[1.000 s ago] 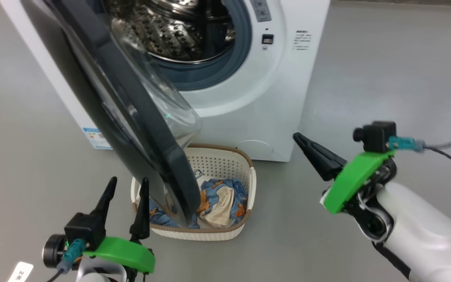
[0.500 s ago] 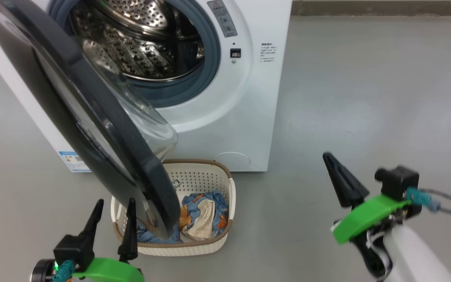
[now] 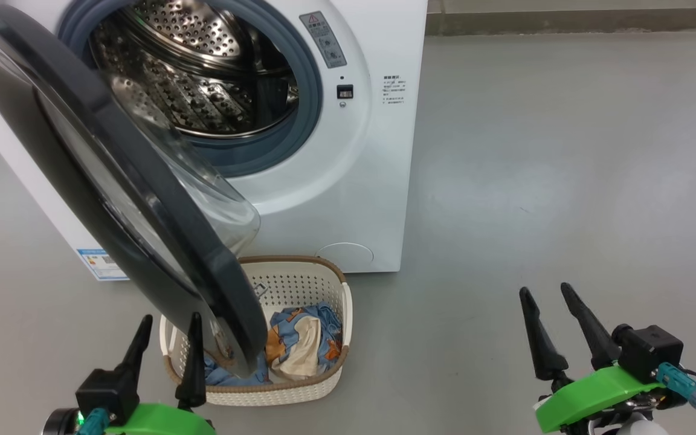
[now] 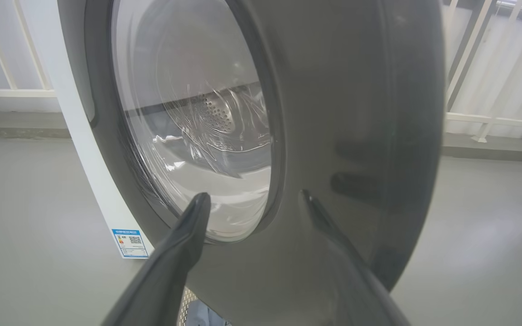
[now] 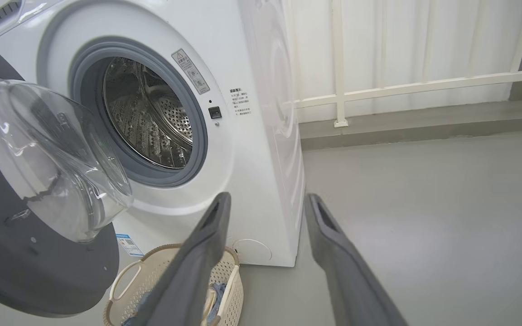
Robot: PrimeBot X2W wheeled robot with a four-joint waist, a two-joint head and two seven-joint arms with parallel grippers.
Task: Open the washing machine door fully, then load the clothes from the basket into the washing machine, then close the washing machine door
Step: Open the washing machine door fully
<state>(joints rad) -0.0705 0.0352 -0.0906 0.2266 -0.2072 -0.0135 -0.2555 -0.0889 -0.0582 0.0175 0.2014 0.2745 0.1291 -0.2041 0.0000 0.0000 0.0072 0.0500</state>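
We judge step 1 unfinished: the washing machine door hangs half open over the basket, the clothes inside it on the floor. Our left tool and right tool gape empty.

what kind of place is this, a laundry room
Likely a laundry corner, maybe a balcony or utility area: a white front-loading washing machine on a bare grey floor, a basket of clothes before it, white railing behind.
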